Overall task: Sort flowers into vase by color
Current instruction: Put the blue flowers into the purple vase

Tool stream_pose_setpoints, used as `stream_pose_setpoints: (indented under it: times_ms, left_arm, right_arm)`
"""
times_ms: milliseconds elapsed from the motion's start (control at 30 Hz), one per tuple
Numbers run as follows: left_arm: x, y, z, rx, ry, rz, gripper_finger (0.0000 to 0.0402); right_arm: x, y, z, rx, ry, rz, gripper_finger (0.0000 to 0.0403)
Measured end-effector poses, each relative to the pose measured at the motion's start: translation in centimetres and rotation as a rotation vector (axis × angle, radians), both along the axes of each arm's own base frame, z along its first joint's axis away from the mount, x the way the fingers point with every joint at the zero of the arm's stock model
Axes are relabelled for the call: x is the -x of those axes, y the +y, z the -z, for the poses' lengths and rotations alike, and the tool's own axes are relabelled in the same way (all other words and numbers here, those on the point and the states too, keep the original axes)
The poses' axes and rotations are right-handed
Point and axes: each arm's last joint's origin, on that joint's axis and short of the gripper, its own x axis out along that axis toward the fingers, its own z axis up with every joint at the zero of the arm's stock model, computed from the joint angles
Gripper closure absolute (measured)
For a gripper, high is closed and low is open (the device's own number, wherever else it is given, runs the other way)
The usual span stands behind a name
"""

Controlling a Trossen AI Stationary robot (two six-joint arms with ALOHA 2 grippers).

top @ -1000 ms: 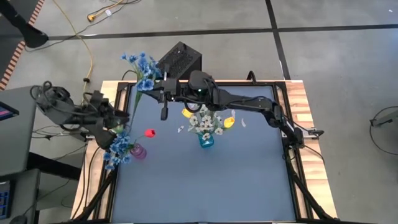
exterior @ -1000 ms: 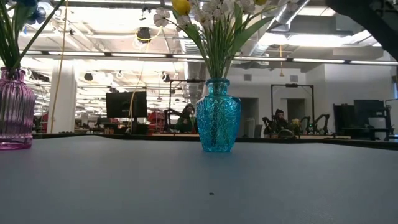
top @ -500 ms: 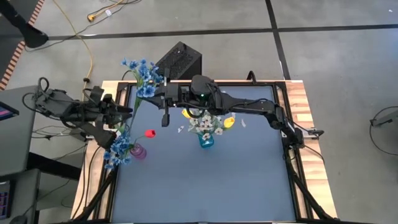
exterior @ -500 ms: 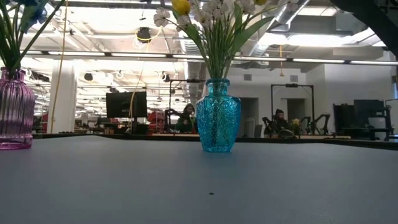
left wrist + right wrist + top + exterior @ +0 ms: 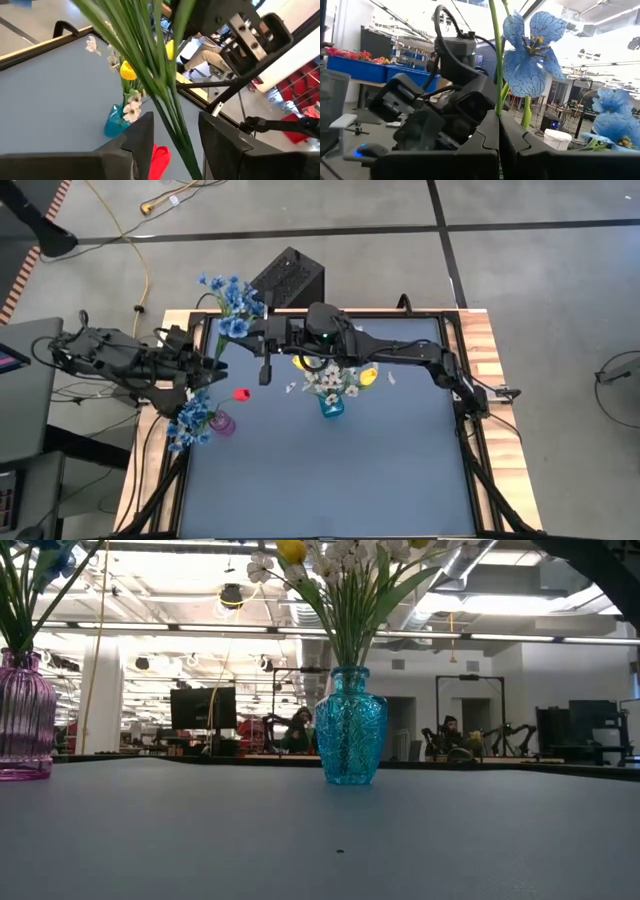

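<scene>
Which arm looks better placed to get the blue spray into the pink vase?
Probably left. The left gripper has its fingers around the green stems close by the pink vase. The right gripper is shut on the same blue spray higher up, farther from that vase.

Near half of table (image 5: 340, 480) open for me; teal vase (image 5: 331, 406) blocks centre, pink vase (image 5: 222, 423) w/ blue sprays (image 5: 190, 420) crowds left edge.
</scene>
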Motion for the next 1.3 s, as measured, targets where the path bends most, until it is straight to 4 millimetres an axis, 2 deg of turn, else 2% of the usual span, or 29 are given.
stream_pose_setpoints:
  times_ms: [200, 400, 700, 1033, 1133, 1300]
  left_arm:
    - [0.6, 0.4, -0.2, -0.001, -0.017, -0.019, 0.0304]
    - [0.7, 0.5, -0.1, -0.039, -0.009, 0.007, 0.0388]
    - [0.3, 0.3, 0.0, -0.098, 0.009, 0.019, 0.0397]
    - [1.5, 0.9, -0.3, -0.171, -0.022, -0.024, 0.0398]
    - [2.4, 1.3, -0.6, -0.2, -0.049, -0.05, 0.0399]
    - [4.0, 2.0, -1.0, -0.247, -0.094, -0.125, 0.0399]
  right_arm:
    - [-0.1, 0.4, 0.3, -0.001, 0.03, -0.009, 0.0383]
    - [-0.1, 0.6, 0.4, -0.001, 0.035, -0.013, 0.0369]
    - [-0.1, 0.6, 0.4, -0.044, 0.038, -0.033, 0.03]
    - [1.3, 0.0, -1.1, -0.164, 0.069, -0.052, 0.0153]
    - [2.1, 1.0, -2.2, -0.162, 0.043, -0.071, 0.013]
    - [4.2, 3.4, -4.7, -0.085, -0.021, -0.101, 0.0122]
